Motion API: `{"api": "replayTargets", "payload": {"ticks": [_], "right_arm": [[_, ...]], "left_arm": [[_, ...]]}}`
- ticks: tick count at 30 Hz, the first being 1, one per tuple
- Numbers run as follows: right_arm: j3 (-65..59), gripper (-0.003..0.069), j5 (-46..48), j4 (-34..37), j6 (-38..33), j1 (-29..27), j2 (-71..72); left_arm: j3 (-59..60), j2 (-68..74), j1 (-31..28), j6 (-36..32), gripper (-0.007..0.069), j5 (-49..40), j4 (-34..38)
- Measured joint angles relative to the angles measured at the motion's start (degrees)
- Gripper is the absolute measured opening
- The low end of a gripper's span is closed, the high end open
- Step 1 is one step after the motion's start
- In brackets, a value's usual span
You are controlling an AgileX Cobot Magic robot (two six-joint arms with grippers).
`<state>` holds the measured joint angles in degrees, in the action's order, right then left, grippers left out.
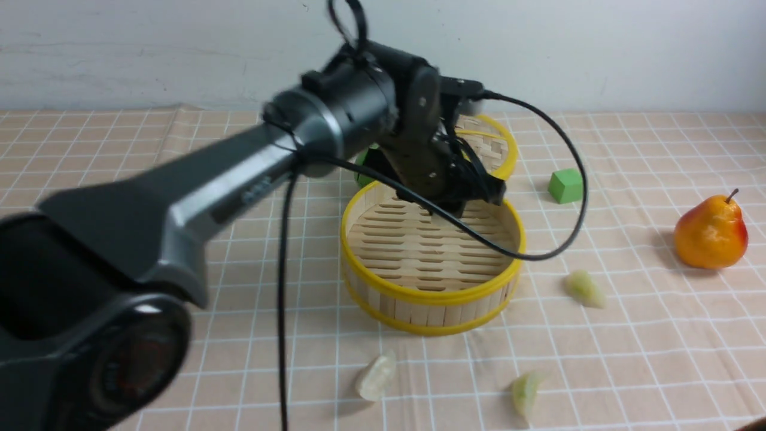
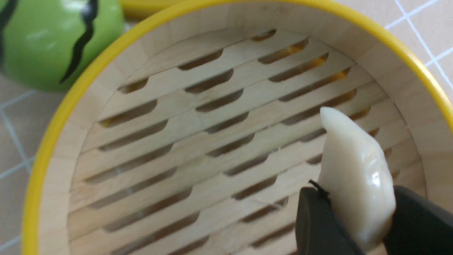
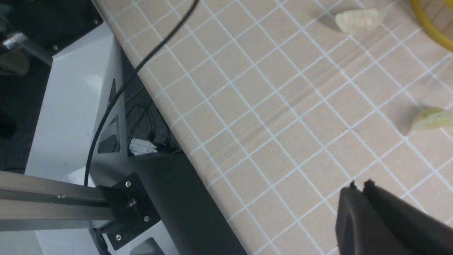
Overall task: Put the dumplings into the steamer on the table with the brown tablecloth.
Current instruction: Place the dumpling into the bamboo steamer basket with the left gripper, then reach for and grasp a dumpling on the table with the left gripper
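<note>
Nearest, the right jaws are clenched empty over the brown checked tablecloth [image 3: 269, 106], where three crescent dumplings [image 1: 377, 376] [image 1: 526, 392] [image 1: 585, 289] are scattered; beyond, a cream dumpling [image 2: 354, 170] is grasped by the left jaws above the yellow-rimmed bamboo steamer [image 2: 170, 106], for release

Bright even light, slight motion blur

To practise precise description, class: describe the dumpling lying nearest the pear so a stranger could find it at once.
Find the big yellow-rimmed steamer, then look right toward the orange pear. Between them, nearer the steamer, lies a pale green dumpling. Unlike the two other loose dumplings, it sits beside the steamer, not in front of it.
</note>
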<state>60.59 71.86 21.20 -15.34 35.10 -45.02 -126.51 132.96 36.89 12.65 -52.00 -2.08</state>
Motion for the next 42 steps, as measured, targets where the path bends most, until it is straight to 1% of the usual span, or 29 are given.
{"api": "replayTargets", "payload": {"ticks": [3,5,6,9,11,13,15,16,18,19,22,23,25,26,28,31,33,34,37,42], "right_arm": [[0.00,0.0031,0.46,-3.13,3.14,0.00,2.85],[0.00,0.0031,0.54,-4.33,4.17,0.00,3.54],[0.00,0.0031,0.54,-5.80,5.63,0.00,4.24],[0.00,0.0031,0.54,-8.67,7.38,0.00,4.86],[0.00,0.0031,0.54,-9.23,7.72,0.00,4.92],[0.00,0.0031,0.54,-9.45,7.79,0.00,4.96],[0.00,0.0031,0.54,-9.59,7.84,0.00,4.96],[0.00,0.0031,0.54,-9.59,7.90,0.00,4.96],[0.00,0.0032,0.54,-9.59,7.90,0.00,4.96],[0.00,0.0034,0.54,-9.59,7.90,0.00,4.96],[0.00,0.0034,0.54,-9.79,7.56,0.00,4.96],[0.00,0.0035,0.54,-9.92,7.50,0.00,4.96],[0.00,0.0039,0.54,-11.00,7.50,0.00,4.96],[0.00,0.0039,0.54,-11.13,7.50,0.00,4.96],[0.00,0.0042,-0.23,-12.70,7.50,0.00,4.96],[0.00,0.0043,-2.88,-14.60,7.50,0.00,4.96],[0.00,0.0045,-4.88,-15.68,7.50,0.00,4.96],[0.00,0.0045,-4.88,-15.77,7.50,0.00,4.96],[0.00,0.0048,-5.57,-16.88,7.44,0.00,4.96],[0.00,0.0053,-4.40,-17.31,7.44,0.00,4.96]], "left_arm": [[-10.58,7.00,0.35,3.86,0.0228,-4.59,-2.43],[-13.67,9.58,0.21,4.89,0.0228,-6.16,-3.10],[-17.23,11.77,0.02,5.76,0.0228,-8.15,-3.42],[-20.51,14.89,-0.32,6.44,0.0228,-10.24,-3.78],[-20.89,15.54,-0.32,6.58,0.0230,-10.11,-3.85],[-21.01,15.59,-0.32,6.63,0.0261,-9.89,-3.65],[-21.07,15.59,-0.37,6.63,0.0316,-9.77,-3.47],[-21.13,15.59,-0.44,6.63,0.0361,-9.83,-2.94],[-21.13,15.27,-0.59,6.63,0.0398,-10.12,-2.29],[-21.13,14.25,-0.95,6.57,0.0450,-11.16,-1.10],[-20.52,10.06,-1.61,6.50,0.0505,-13.30,2.08],[-19.54,7.54,-1.77,5.95,0.0512,-13.81,2.87],[-14.42,0.20,-1.85,1.76,0.0516,-14.66,4.93],[-14.42,-0.56,-1.76,1.76,0.0516,-14.72,5.09],[-6.22,-9.07,-1.05,-3.93,0.0514,-15.94,6.62],[5.32,-19.04,0.04,-7.41,0.0510,-18.46,6.85],[13.69,-24.24,0.56,-7.87,0.0507,-19.10,5.65],[13.69,-24.63,0.57,-7.87,0.0507,-19.10,5.47],[26.49,-29.80,2.04,-7.30,0.0507,-17.26,1.52],[36.81,-31.52,6.22,-6.56,0.0507,-15.71,-0.18]]}}
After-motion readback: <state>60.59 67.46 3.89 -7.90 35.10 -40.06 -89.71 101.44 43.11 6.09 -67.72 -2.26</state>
